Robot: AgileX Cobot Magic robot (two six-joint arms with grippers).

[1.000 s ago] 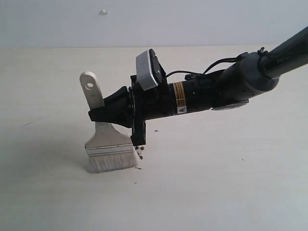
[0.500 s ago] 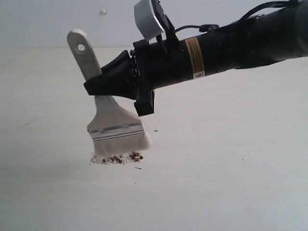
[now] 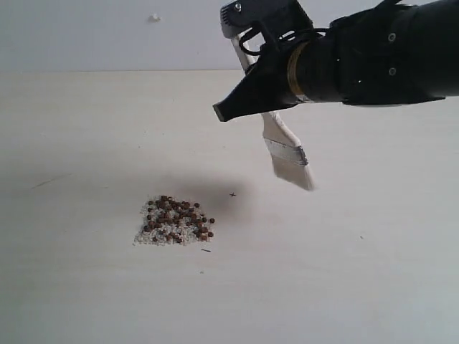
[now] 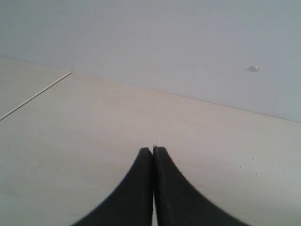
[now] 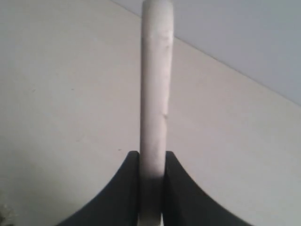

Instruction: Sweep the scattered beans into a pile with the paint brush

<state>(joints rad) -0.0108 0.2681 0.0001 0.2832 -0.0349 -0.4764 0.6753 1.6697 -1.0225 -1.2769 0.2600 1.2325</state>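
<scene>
The beans [image 3: 176, 218] lie in one tight reddish-brown cluster among pale crumbs on the table, left of centre in the exterior view. High above and to the right of them hangs the paint brush [image 3: 288, 155], bristles down and clear of the surface. My right gripper [image 3: 228, 111] is shut on its pale wooden handle [image 5: 155, 94], which stands edge-on between the two black fingers [image 5: 128, 188]. My left gripper [image 4: 153, 150] is shut with nothing in it, over bare table; it does not show in the exterior view.
A pale wooden table [image 3: 344, 272] spreads all round the cluster. A small dark mark [image 3: 232, 194] and a thin sliver [image 3: 206, 250] lie close to the beans. A grey wall [image 3: 107, 36] rises behind the table's far edge.
My right arm has lifted the brush off the table and carried it up and to the right. The beans it covered now lie in the open as a pile.
</scene>
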